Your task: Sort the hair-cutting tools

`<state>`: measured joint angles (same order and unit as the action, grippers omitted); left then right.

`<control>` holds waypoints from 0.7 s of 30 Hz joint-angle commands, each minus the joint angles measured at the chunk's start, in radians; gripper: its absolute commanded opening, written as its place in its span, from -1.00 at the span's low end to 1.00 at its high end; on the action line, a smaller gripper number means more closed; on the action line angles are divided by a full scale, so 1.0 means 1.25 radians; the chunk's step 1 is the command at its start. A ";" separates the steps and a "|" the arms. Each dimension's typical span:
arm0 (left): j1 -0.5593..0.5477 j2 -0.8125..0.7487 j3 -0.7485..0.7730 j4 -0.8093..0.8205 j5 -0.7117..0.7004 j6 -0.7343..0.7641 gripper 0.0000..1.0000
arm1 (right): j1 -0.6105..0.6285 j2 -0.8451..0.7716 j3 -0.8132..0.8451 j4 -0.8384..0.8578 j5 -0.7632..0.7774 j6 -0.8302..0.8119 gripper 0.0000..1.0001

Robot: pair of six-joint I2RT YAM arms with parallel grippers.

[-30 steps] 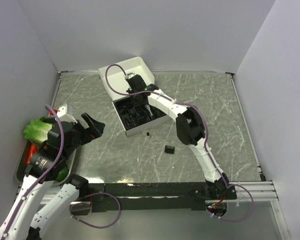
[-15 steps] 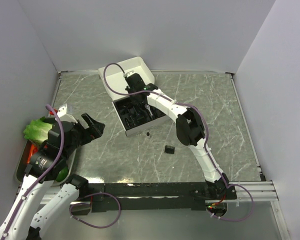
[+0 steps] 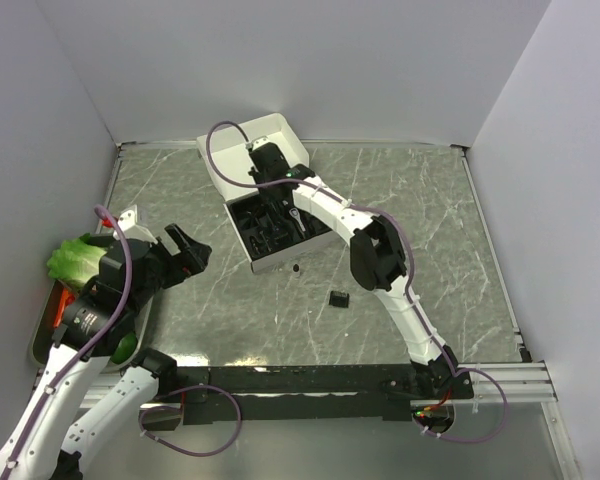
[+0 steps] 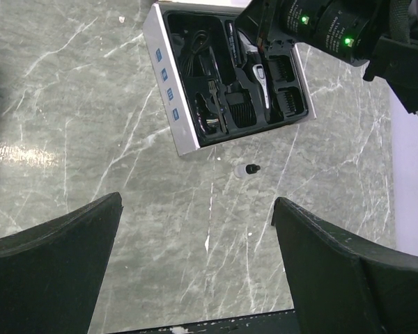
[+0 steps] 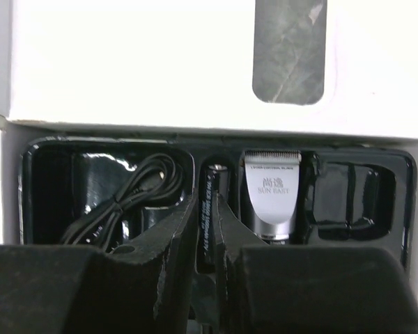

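The white box (image 3: 263, 262) with its black insert lies open at the back. The black-and-silver clipper (image 5: 270, 195) lies in its slot and also shows in the left wrist view (image 4: 259, 69). The coiled black cord (image 5: 122, 198) lies in the left compartment. Black comb attachments (image 4: 292, 104) sit in the right slots. My right gripper (image 5: 207, 209) is down in the insert, shut on a slim black stick (image 5: 209, 191) beside the clipper. One black attachment (image 3: 338, 297) lies loose on the table. My left gripper (image 4: 195, 209) is open and empty, above the table at the left.
A tiny black-and-clear piece (image 4: 249, 169) lies on the table just in front of the box. The box lid (image 3: 285, 135) stands open behind the insert. A lettuce (image 3: 75, 258) and a tray (image 3: 42, 335) sit at the left edge under my left arm.
My right gripper has shifted slightly toward the back over the insert. My left gripper has stayed still.
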<state>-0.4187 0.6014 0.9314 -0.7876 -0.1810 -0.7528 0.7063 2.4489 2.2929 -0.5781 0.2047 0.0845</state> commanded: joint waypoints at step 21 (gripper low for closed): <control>-0.001 -0.043 0.007 -0.006 0.004 -0.021 0.93 | -0.025 -0.007 -0.005 -0.064 -0.039 0.045 -0.62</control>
<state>-0.4187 0.5678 0.9142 -0.7830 -0.1806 -0.7570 0.6800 2.4653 2.2673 -0.5976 0.1600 0.1379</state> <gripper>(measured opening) 0.969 0.188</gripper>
